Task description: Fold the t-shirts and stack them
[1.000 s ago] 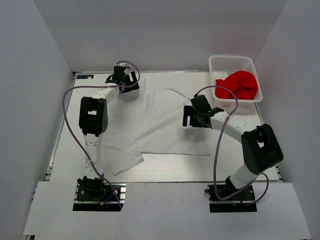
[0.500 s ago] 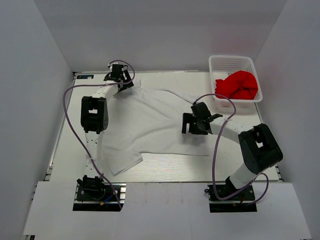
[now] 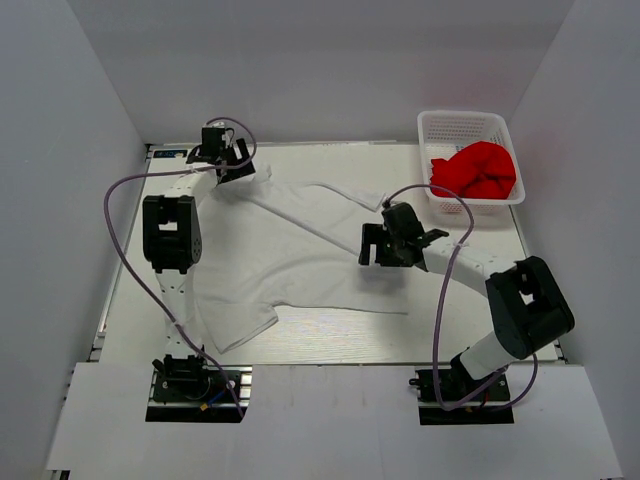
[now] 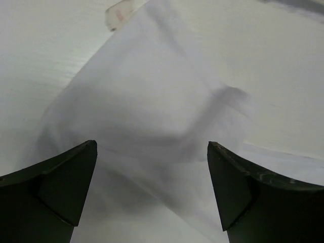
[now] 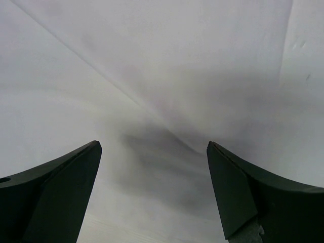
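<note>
A: So why is the white t-shirt point(image 3: 290, 250) laid open on the tabletop point(image 3: 330, 345)?
B: Probably to be flattened for folding; the right pincer point(image 5: 153, 146), spread and empty, is held over its middle crease.
A: And farther back?
B: The left pincer point(image 4: 152, 144), likewise spread, is poised at the shirt's far left corner; the red t-shirt point(image 3: 478, 170) is bunched in the basket point(image 3: 465, 118), likely for later.

Overhead view of whole table point(image 3: 340, 338); wrist views close over white t-shirt point(image 3: 290, 250)
</note>
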Controlling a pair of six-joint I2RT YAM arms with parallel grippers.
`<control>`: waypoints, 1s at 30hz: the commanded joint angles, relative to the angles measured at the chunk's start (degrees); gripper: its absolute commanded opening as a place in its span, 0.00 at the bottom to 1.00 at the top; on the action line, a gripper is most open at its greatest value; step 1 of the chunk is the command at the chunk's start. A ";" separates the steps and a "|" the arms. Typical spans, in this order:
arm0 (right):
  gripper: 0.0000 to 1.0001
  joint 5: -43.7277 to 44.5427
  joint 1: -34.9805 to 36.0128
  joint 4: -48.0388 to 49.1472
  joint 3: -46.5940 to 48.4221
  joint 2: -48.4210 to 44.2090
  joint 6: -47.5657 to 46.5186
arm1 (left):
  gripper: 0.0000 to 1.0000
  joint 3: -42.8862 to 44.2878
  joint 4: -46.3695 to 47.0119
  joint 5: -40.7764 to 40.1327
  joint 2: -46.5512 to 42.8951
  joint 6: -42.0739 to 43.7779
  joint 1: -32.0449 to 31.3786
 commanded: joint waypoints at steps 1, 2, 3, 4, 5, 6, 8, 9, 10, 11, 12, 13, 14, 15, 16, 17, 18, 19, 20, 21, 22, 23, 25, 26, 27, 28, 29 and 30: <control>0.90 6.03 -0.27 -0.61 7.24 -0.39 0.10 | 1.00 0.69 3.91 8.85 -11.90 3.60 -1.67; 0.90 7.26 -0.27 -0.97 10.90 0.14 2.19 | 1.00 -0.18 3.30 10.17 -13.21 2.39 -1.68; 0.90 11.02 -0.44 -1.40 11.98 2.49 2.74 | 1.00 -2.97 3.30 12.36 -14.71 1.50 -1.68; 0.90 11.93 -0.79 -3.24 14.61 3.56 4.05 | 1.00 -4.82 3.30 13.60 -17.85 0.80 -1.68; 0.89 13.15 -0.62 -3.69 17.33 5.57 3.71 | 1.00 -7.28 4.78 14.65 -19.71 -0.08 -1.68; 0.89 13.95 -0.79 -5.00 20.49 6.99 3.45 | 1.00 -13.13 5.57 16.58 -21.64 -2.70 -1.68; 0.88 15.71 -1.41 -7.99 23.67 12.70 3.53 | 1.00 -20.36 8.82 17.39 -25.77 -5.87 -2.29; 0.88 15.80 -1.41 -9.04 28.99 14.11 2.66 | 1.00 -26.32 10.57 17.39 -29.10 -9.72 -2.99; 0.85 17.19 -2.02 -9.93 30.61 18.73 2.39 | 1.00 -28.90 11.38 18.08 -30.44 -10.54 -3.78; 0.84 17.64 -2.29 -11.59 35.94 20.34 0.82 | 1.00 -33.19 11.91 18.09 -32.63 -12.20 -3.79; 0.84 17.65 -2.90 -12.56 38.16 22.01 0.37 | 1.00 -34.88 11.91 18.70 -33.43 -12.22 -4.74; 0.82 17.82 -3.08 -13.96 40.36 27.08 0.20 | 1.00 -36.29 11.91 18.71 -34.14 -12.22 -5.27; 0.81 18.34 -3.78 -16.94 44.47 28.69 -0.68 | 1.00 -37.35 11.39 18.71 -34.93 -12.74 -6.32; 0.81 18.26 -3.96 -17.92 47.82 31.41 -0.86 | 1.00 -39.28 9.64 17.84 -35.63 -12.74 -6.86; 0.81 18.18 -4.13 -18.28 48.99 33.44 -1.38 | 1.00 -40.34 8.84 17.22 -37.20 -12.74 -7.38; 0.81 18.17 -4.66 -18.02 50.30 34.24 -2.08 | 1.00 -42.70 8.23 15.39 -38.00 -13.61 -8.26; 0.81 17.74 -5.01 -17.85 51.19 35.64 -2.53 | 1.00 -44.03 7.70 14.50 -38.88 -14.93 -8.27; 0.81 17.21 -5.27 -17.06 51.98 36.26 -3.58 | 1.00 -45.35 7.69 14.49 -39.67 -14.94 -9.05; 0.81 16.60 -5.54 -16.79 53.03 38.10 -3.59 | 1.00 -47.71 7.69 12.75 -40.90 -15.46 -9.67; 0.79 16.24 -5.80 -16.53 54.17 38.64 -4.19 | 1.00 -48.60 7.69 12.12 -40.91 -15.47 -9.67; 0.77 15.72 -6.15 -16.44 54.62 38.99 -4.37 | 1.00 -49.48 7.00 12.12 -41.61 -15.47 -10.28; 0.70 15.19 -6.42 -16.35 54.97 40.30 -4.29 | 1.00 -50.97 6.47 10.72 -41.61 -15.47 -10.81; 0.62 15.01 -6.59 -15.56 55.33 40.49 -4.11 | 1.00 -53.25 5.24 9.93 -41.61 -15.47 -10.82; 0.52 14.49 -6.77 -15.12 55.24 40.66 -4.29 | 1.00 -54.05 5.23 9.13 -41.61 -15.47 -11.43; 0.48 14.48 -6.95 -13.99 55.24 40.66 -4.29 | 1.00 -54.76 4.62 9.13 -41.01 -15.47 -11.43; 0.45 13.96 -7.12 -13.80 55.24 40.58 -4.29 | 1.00 -55.37 4.01 9.13 -40.30 -15.47 -11.43; 0.42 13.78 -6.95 -13.19 55.15 40.40 -4.64 | 1.00 -56.51 4.00 8.60 -40.30 -14.95 -11.43; 0.34 13.95 -7.12 -12.93 55.15 40.49 -4.64 | 1.00 -57.13 4.00 8.60 -39.60 -14.94 -11.95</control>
